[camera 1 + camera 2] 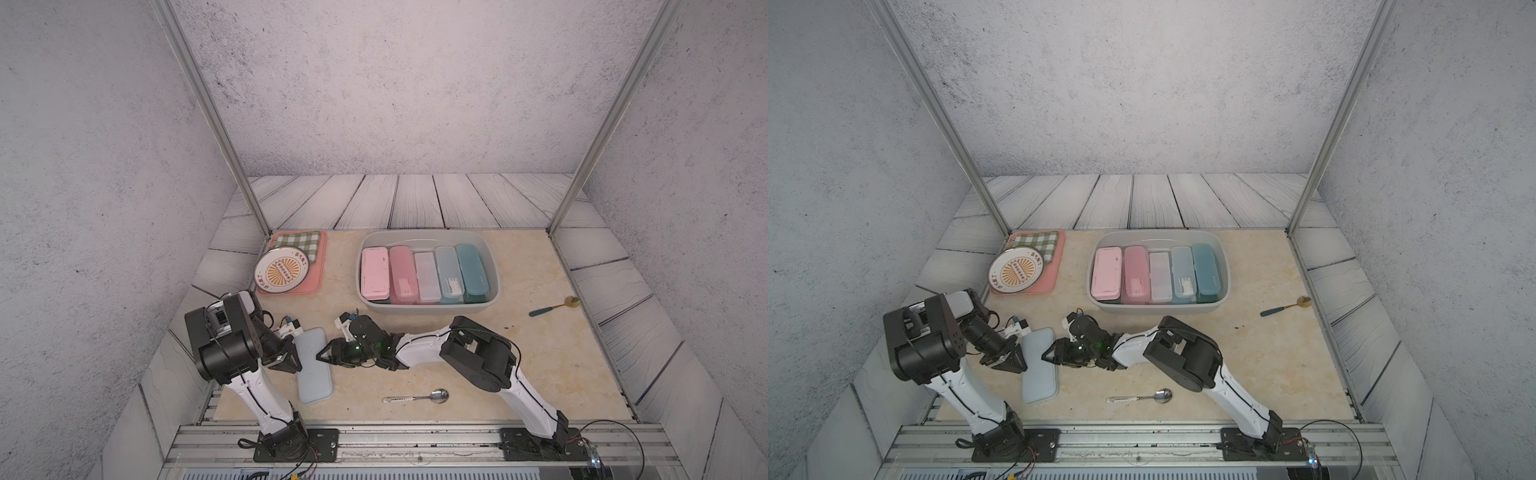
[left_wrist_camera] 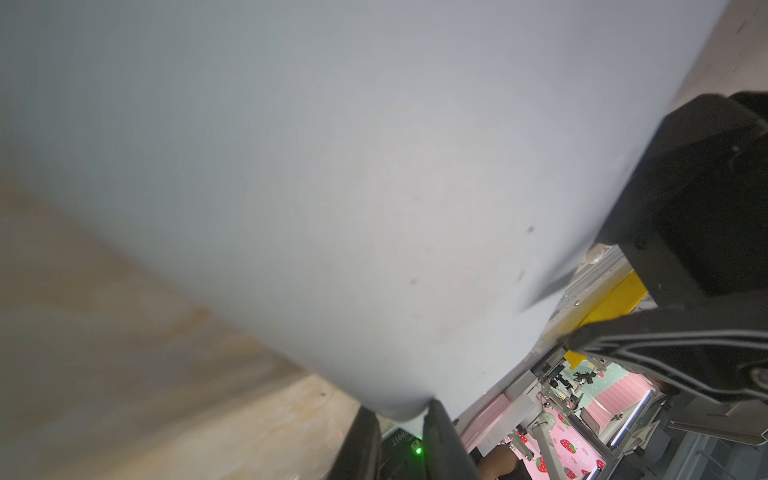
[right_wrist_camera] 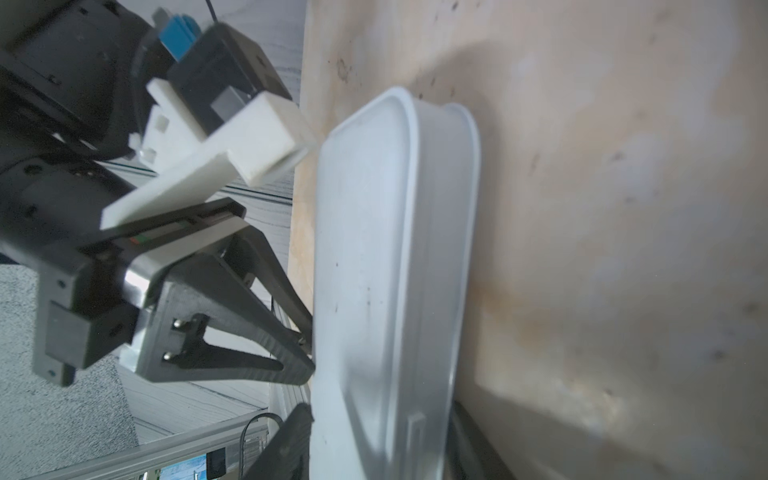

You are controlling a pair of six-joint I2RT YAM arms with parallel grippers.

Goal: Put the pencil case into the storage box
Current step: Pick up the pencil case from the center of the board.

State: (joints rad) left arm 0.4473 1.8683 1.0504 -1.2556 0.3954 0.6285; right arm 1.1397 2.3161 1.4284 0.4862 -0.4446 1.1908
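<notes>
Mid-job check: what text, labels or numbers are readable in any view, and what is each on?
"8017", sideways and partly hidden: on the dark housing beside a green light, left wrist view.
Round plate: characters around the rim, too small to read.
Silver spoon: print on the handle, too small to read.
Pencil case: no text visible.

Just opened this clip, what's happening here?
Both arms are working on a pale blue pencil case lying on the table, near the front left. The left claw is shut on its left edge. The right claw sits at the opposite edge with a finger on either side, though whether it grips is unclear. The grey storage box farther back already holds five other cases, and this one is not in it yet.
</notes>
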